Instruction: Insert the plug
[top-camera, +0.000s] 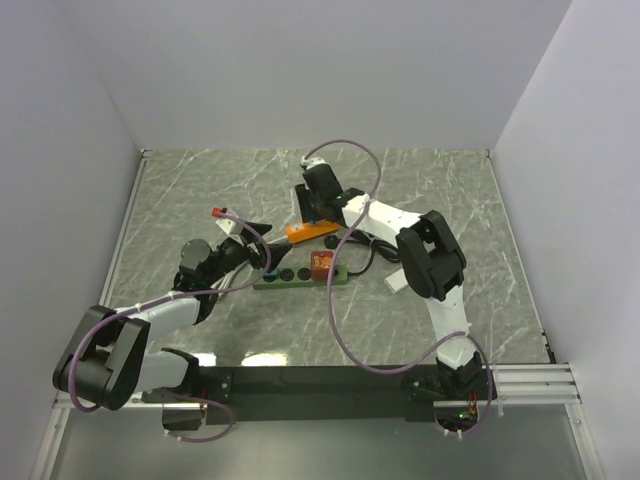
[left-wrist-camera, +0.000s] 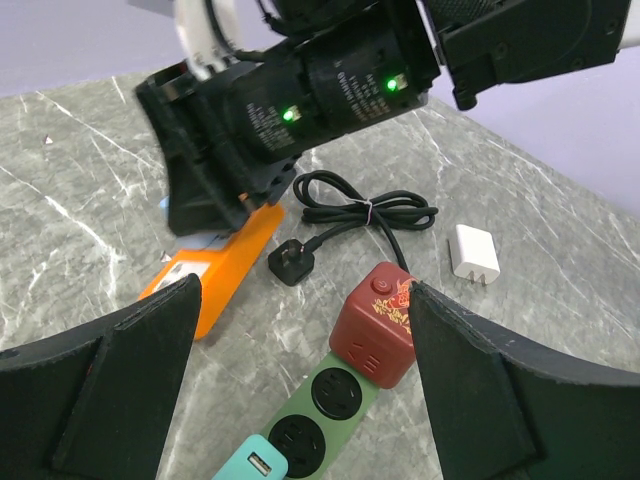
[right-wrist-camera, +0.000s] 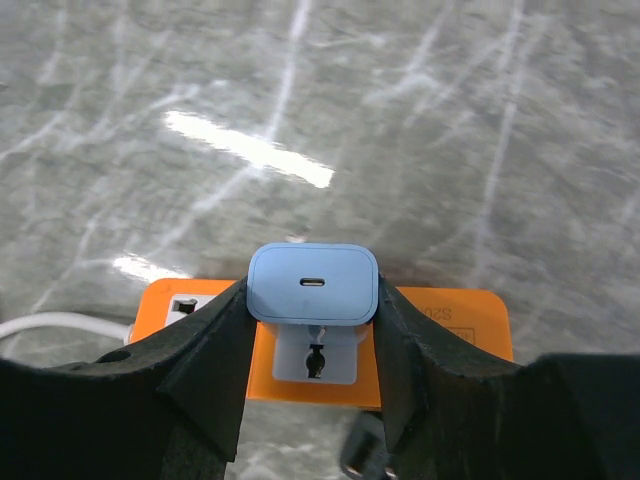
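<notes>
The pale-blue charger plug (right-wrist-camera: 312, 283), with 1 USB-C port, sits clamped between the right fingers (right-wrist-camera: 215, 350) over an orange socket strip (right-wrist-camera: 440, 335); the left fingers (left-wrist-camera: 110, 385) hover apart.

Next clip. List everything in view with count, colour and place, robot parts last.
light blue charger: one, light blue, between the right gripper's fingers, above the orange socket block
orange socket block: one, orange, flat on the table below the right gripper
green power strip: one, green, mid-table ahead of the left gripper
red cube adapter: one, dark red, on one end of the strip
teal USB piece: one, teal, at the strip's opposite end
black cable with plug: one, black, coiled behind the cube
white charger: one, white, lying alone beside the cable
table: one, green-grey marble
left gripper: one, black, open, empty
right gripper: one, black, closed on the charger
</notes>
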